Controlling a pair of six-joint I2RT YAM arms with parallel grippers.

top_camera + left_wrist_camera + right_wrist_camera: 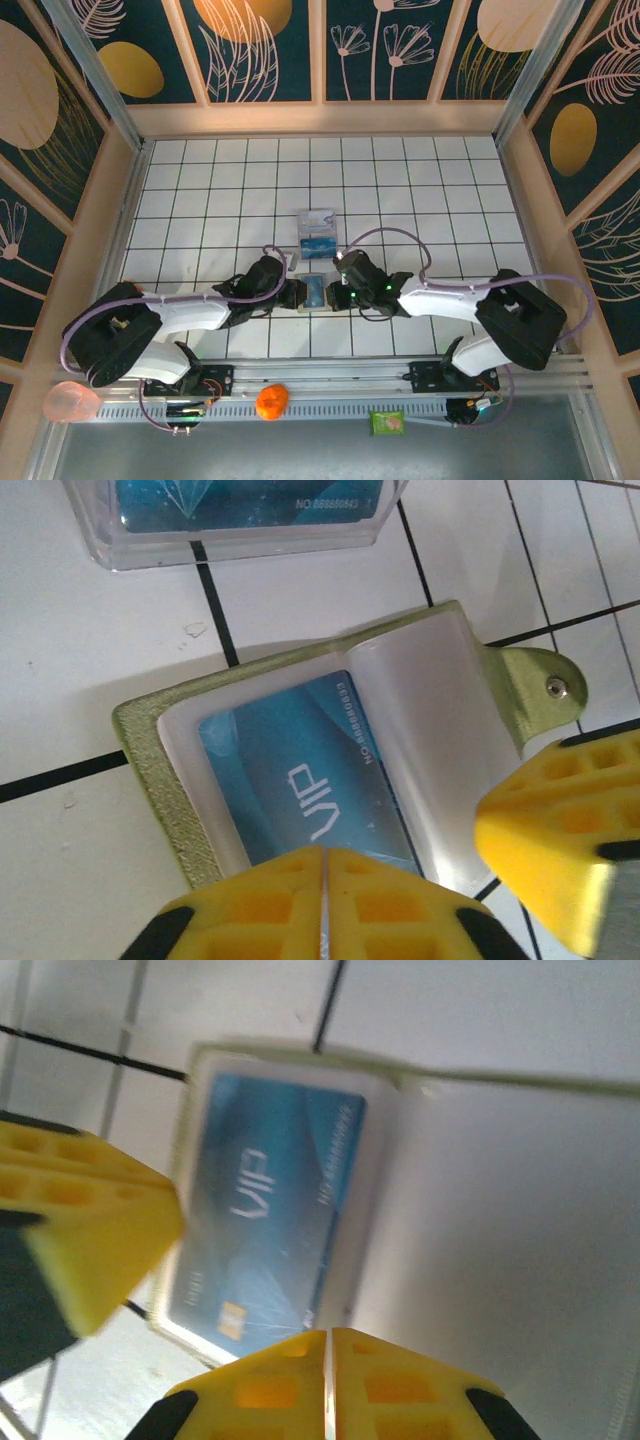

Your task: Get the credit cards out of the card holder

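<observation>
Open card holder (148, 780) between left jaws and right jaws, both closed, blue card (300, 780) inside, clear box (240, 548) beyond

The white bench (200, 180) carries a black grid. On it the card holder (314, 291) lies open and flat, with a blue card (300, 780) inside. A clear plastic box (317, 235) sits near behind it.

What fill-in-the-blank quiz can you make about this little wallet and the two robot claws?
The blue card inside the card holder reads ____. The left gripper and right gripper both have their jaws ____. From above, the card holder lies ____ the two grippers. The clear case beyond it holds another ____ card.
Missing words: VIP; shut; between; blue.
</observation>
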